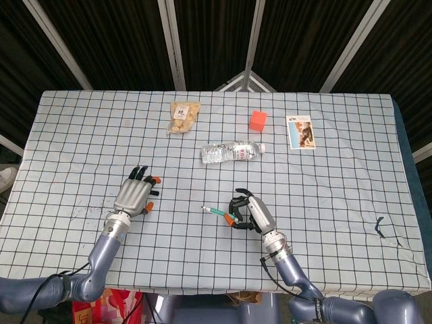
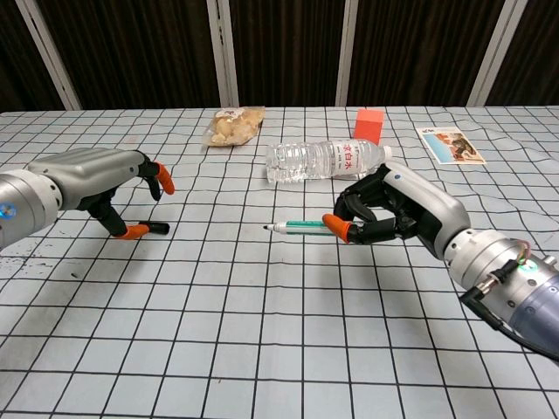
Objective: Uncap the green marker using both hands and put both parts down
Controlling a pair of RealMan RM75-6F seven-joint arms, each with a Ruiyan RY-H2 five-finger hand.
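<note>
My right hand [image 2: 397, 209] [image 1: 251, 213] pinches the green marker body [image 2: 301, 228] [image 1: 214, 212] at its back end. The marker lies level, low over the checked cloth, its bare tip pointing toward my left. It does not touch the cloth. The small black cap [image 2: 157, 228] lies on the cloth at the orange thumb tip of my left hand [image 2: 100, 179] [image 1: 135, 196]. The other fingers are spread and lifted off it. In the head view the cap is too small to make out.
A water bottle [image 2: 325, 161] lies behind the marker. A snack bag [image 2: 234, 125], an orange block [image 2: 369, 124] and a card [image 2: 450, 144] sit further back. The table's near edge [image 1: 202, 289] runs close behind both forearms.
</note>
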